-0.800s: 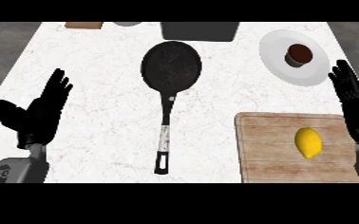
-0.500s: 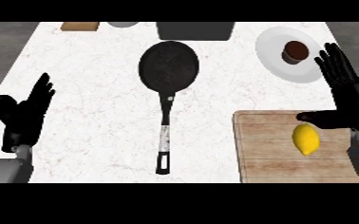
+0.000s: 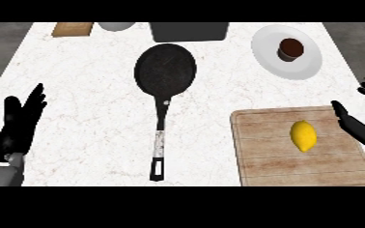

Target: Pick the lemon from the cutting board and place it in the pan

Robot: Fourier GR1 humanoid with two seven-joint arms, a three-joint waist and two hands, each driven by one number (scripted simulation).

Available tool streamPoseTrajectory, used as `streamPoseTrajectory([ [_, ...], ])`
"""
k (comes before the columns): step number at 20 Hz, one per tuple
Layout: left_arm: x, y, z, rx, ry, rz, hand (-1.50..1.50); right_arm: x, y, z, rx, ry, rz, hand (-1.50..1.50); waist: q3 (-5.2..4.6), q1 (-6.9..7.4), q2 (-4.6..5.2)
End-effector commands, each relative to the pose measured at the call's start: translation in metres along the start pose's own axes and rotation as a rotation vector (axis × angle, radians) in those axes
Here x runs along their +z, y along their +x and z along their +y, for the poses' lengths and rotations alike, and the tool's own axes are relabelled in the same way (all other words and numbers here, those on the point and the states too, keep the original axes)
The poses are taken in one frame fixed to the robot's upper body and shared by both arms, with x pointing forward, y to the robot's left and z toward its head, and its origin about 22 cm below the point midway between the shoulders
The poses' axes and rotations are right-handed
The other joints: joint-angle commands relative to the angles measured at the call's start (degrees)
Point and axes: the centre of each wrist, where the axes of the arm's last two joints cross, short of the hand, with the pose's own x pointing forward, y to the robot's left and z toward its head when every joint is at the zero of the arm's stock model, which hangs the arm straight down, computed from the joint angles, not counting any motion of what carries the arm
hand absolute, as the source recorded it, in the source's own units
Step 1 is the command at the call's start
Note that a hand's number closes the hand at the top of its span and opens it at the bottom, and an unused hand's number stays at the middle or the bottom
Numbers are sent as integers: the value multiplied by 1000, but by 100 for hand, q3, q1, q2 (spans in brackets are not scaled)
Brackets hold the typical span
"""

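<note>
Lemon [image 3: 303,135] is seen on the cutting board [image 3: 264,149] at lower right, apart from the right hand [image 3: 349,121], whose fingers are spread. Between board and left hand [image 3: 21,123], also open at the left edge, the pan [image 3: 165,70] is laid, with a plate [image 3: 274,60] holding a brown cup [image 3: 291,48] at upper right.

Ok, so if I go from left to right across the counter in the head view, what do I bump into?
Left hand → pan → cutting board → lemon → right hand.
</note>
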Motion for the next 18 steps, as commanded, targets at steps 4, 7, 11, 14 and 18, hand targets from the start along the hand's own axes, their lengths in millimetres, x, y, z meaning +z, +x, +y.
streamPoseTrajectory([
  [4, 4, 12, 9, -44, -12, 5, 0, 45, 42, -31, 129, 97, -28, -150, -2, 142, 2],
  [7, 5, 12, 7, -25, -9, 6, 0, 41, 60, -29, 281, 146, 6, -150, -9, 182, 7],
  [11, 0, 12, 0, -21, -16, -3, 0, 17, 94, -49, 559, 278, 126, -150, -36, 156, 22],
  [14, 0, 25, -5, -30, -48, -16, 0, 8, 108, -39, 740, 369, 212, -150, -37, 316, 50],
  [18, -2, 11, -11, -36, -56, -20, 0, -1, 133, -20, 908, 454, 325, -150, -31, 374, 66],
])
